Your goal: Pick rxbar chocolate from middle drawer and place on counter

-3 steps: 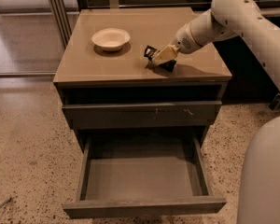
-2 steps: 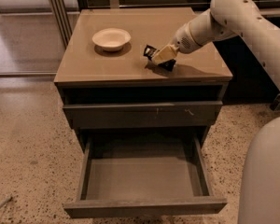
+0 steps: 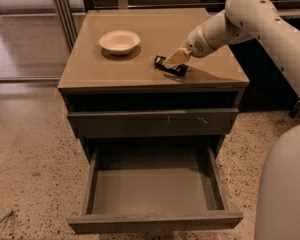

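Observation:
My gripper (image 3: pixel 169 66) is low over the counter (image 3: pixel 140 34), right of centre and near its front edge, with the white arm reaching in from the upper right. A small black flat shape at its tip, touching the counter, looks like the rxbar chocolate (image 3: pixel 173 72); I cannot separate it clearly from the gripper's dark tip. The middle drawer (image 3: pixel 155 189), the lowest one, is pulled fully out and shows only its bare grey floor.
A white bowl (image 3: pixel 119 41) stands on the counter's left half, well apart from the gripper. A closed drawer front (image 3: pixel 150 121) sits above the open one. Speckled floor surrounds the cabinet. The robot's white body (image 3: pixel 285 184) fills the lower right.

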Robot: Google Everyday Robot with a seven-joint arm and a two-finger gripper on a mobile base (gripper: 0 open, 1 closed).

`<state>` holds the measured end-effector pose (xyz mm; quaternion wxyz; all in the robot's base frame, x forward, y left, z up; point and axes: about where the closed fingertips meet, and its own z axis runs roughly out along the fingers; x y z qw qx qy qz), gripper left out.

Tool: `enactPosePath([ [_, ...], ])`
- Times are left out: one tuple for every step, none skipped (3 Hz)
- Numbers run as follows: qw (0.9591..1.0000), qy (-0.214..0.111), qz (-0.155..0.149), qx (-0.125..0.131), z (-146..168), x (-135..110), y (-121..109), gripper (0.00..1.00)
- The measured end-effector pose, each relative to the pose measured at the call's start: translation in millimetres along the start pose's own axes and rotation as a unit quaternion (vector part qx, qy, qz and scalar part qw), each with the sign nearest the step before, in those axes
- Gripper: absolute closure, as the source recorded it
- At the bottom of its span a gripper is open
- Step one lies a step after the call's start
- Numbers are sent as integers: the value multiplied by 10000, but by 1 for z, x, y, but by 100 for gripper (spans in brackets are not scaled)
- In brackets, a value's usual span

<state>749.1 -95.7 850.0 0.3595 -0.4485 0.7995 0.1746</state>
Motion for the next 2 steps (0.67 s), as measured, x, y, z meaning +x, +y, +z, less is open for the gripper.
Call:
enactPosePath([
  [10000,0,0,0,0,0,0,0],
  [10000,0,0,-1,0,0,0,0],
])
